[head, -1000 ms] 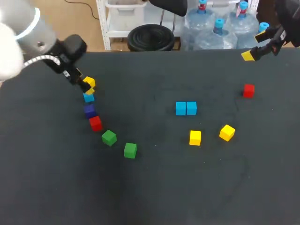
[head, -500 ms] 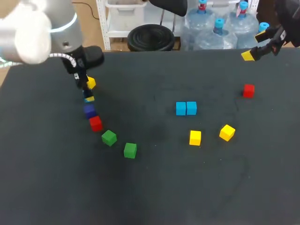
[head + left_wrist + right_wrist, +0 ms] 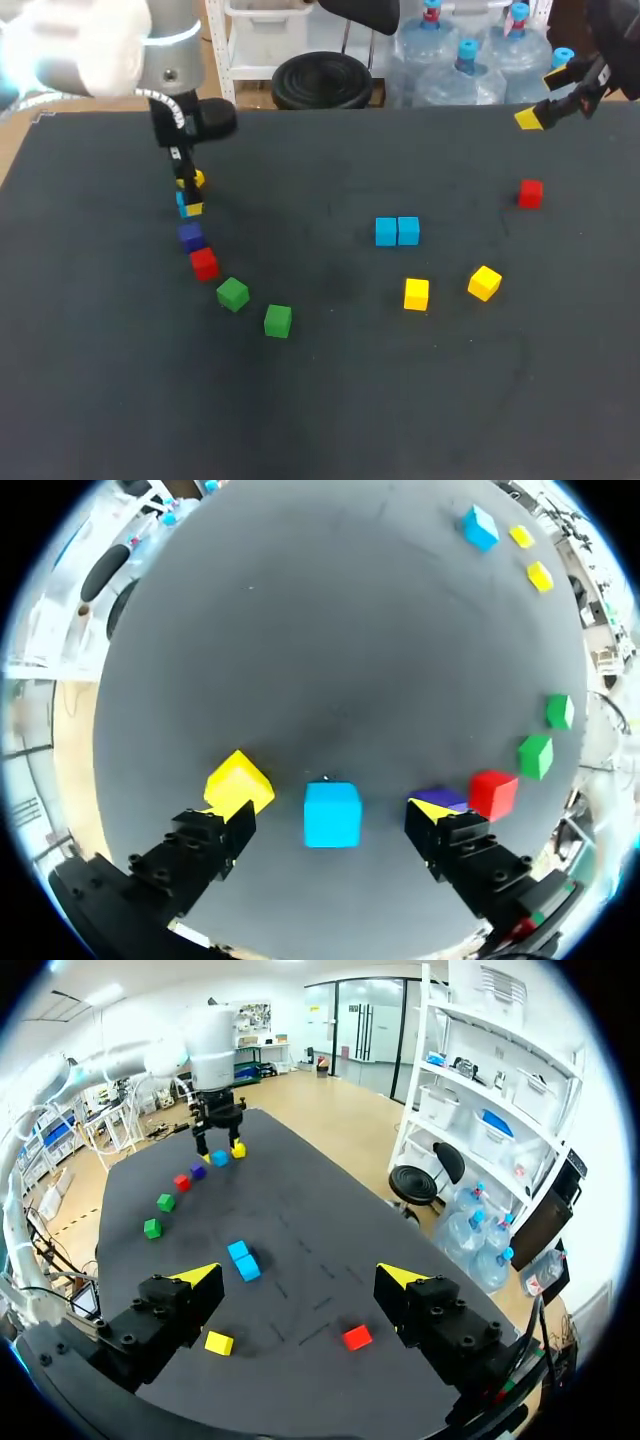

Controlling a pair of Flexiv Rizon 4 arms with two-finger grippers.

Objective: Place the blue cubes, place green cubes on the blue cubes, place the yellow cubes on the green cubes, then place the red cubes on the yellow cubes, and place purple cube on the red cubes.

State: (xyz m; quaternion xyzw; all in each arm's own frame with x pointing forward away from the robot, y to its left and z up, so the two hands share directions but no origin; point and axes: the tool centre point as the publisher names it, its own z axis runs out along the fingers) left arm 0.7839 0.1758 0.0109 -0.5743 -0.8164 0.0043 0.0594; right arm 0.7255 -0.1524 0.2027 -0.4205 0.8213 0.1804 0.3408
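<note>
- A blue cube [image 3: 332,814] lay on the dark surface [image 3: 330,630] squarely between our left jaws. There was a gap on either side of it, so neither finger touched it and those jaws stood open around it.
- A yellow cube [image 3: 238,783] sat just ahead of one finger. The purple cube [image 3: 441,798] sat just ahead of the other, with a red cube [image 3: 493,794] close beside the purple one.
- Past the red cube, a near green cube [image 3: 536,755] and a far green cube [image 3: 560,711] carried that loose line on.
- From above, we saw our left arm [image 3: 165,70] come in over the surface's far left corner, with its jaws pointing down at the blue cube.
- Near the middle, well apart from the left jaws, a blue pair [image 3: 397,231] sat touching side by side.
- Nearer us than the pair lay a square-set yellow cube [image 3: 416,293] and a turned yellow cube [image 3: 484,282].
- A second red cube [image 3: 530,193] lay alone toward the right edge.
- Our right jaws hung over the far right corner, spread wide with nothing between them, one yellow fingertip [image 3: 400,1275] showing bare.
</note>
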